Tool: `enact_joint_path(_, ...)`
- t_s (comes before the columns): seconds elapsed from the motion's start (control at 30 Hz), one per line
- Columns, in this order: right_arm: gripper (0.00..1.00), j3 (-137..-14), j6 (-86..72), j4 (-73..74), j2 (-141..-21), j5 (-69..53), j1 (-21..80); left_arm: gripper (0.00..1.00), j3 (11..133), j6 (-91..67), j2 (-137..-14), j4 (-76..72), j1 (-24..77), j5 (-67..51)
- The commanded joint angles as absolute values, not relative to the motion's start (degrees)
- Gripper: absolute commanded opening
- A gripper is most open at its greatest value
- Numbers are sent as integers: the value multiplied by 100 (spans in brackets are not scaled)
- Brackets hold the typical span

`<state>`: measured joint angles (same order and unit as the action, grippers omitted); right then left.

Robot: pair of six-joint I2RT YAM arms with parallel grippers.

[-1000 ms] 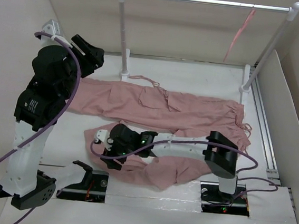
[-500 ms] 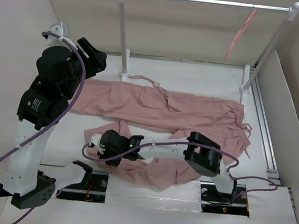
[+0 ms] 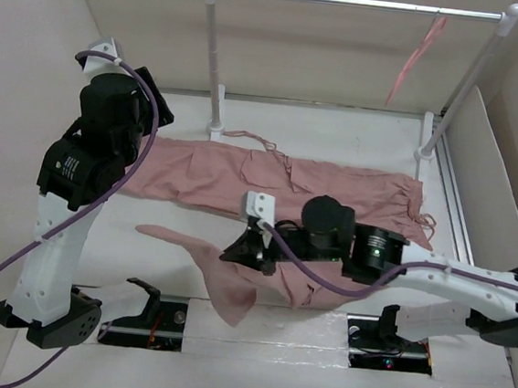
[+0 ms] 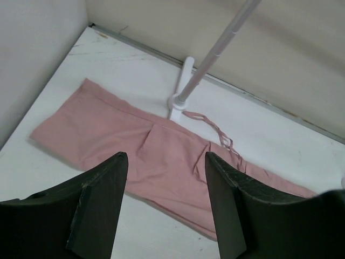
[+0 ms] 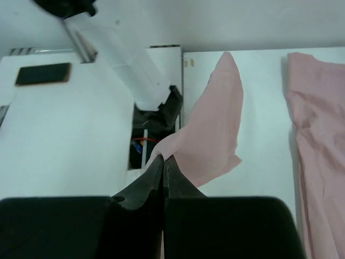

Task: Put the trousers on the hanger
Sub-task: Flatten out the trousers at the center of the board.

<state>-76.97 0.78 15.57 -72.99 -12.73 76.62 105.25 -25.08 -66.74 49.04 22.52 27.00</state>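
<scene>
The dusty-pink trousers (image 3: pixel 333 187) lie spread across the table, one leg along the back and the other bunched at the front. My right gripper (image 3: pixel 237 251) is shut on a fold of that front leg. In the right wrist view its closed tips (image 5: pixel 163 158) pinch the trousers (image 5: pixel 213 129), and the cloth hangs lifted off the table. My left gripper (image 4: pixel 164 155) is open and empty, held high over the left end of the trousers (image 4: pixel 161 162). The thin pink hanger (image 3: pixel 417 58) hangs from the right end of the rail.
The white-and-metal garment rail (image 3: pixel 351 0) stands across the back on two posts; one post (image 4: pixel 215 54) rises beside the trousers' drawstring (image 4: pixel 215 127). White walls close in the left, back and right. Slots with the arm bases (image 3: pixel 173 319) lie at the near edge.
My right gripper has shut on the front trouser leg. It has pulled that fold up and to the right while the arm stretched out rightwards. The left arm has sunk slightly.
</scene>
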Motion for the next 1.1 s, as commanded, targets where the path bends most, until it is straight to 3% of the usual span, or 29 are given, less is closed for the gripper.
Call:
enact_joint_path(0.0, 0, -7068, 229, 1355, -6962, -1863, 7445, 55, 10670, -2364, -6609, 5062, 2250, 3181)
enact_joint_path(0.2, 0, -6600, 202, 1020, -7836, -2188, 6059, 56, 10197, -2320, -6776, 5124, 2250, 3384)
enact_joint_path(0.33, 4, -7398, 325, 1037, -9024, -2225, 5424, 56, 9731, -2364, -6873, 4975, 2250, 3305)
enact_joint_path(0.47, 7, -8488, 413, 1493, -10036, -1661, 4984, 56, 9344, -2268, -6891, 4694, 1654, 2500)
enact_joint_path(0.5, 14, -8629, 361, 1581, -10142, -1635, 4905, 55, 9186, -2207, -6873, 4572, 1365, 2296)
enact_joint_path(0.53, 44, -8840, 308, 1660, -10264, -1617, 4782, 55, 9106, -2206, -6847, 4544, 1293, 2129)
enact_joint_path(0.57, 55, -8877, 334, 1705, -10248, -1626, 4781, 55, 9010, -2232, -6838, 4535, 1292, 1875)
enact_joint_path(0.63, 72, -8764, 325, 1636, -10021, -1504, 4781, 54, 8554, -2442, -6794, 4544, 1292, 1549)
enact_joint_path(0.73, 79, -7984, 264, 1424, -9031, -1424, 4729, 48, 7264, -3116, -6253, 4150, 1475, 846)
enact_joint_path(0.8, 72, -7639, 246, 1529, -8545, -1380, 4781, 48, 6177, -3610, -5655, 3807, 1556, 713)
enact_joint_path(0.83, 42, -7472, 237, 1555, -8282, -1371, 4781, 44, 5865, -4021, -5477, 3727, 1556, 642)
enact_joint_path(0.87, 26, -7305, 229, 1590, -8053, -1397, 4860, 42, 5532, -4165, -5319, 3605, 1556, 398)
enact_joint_path(0.93, 7, -6769, 229, 1687, -7341, -1293, 5105, 41, 4950, -4446, -5099, 3612, 1556, 386)
enact_joint_path(1.0, 7, -6287, 141, 1818, -6701, -1047, 5316, 42, 4555, -5077, -5054, 3926, 1556, 483)
enact_joint_path(1.07, 12, -6022, 27, 1959, -6321, -967, 5317, 45, 4238, -5622, -4844, 3824, 1556, 292)
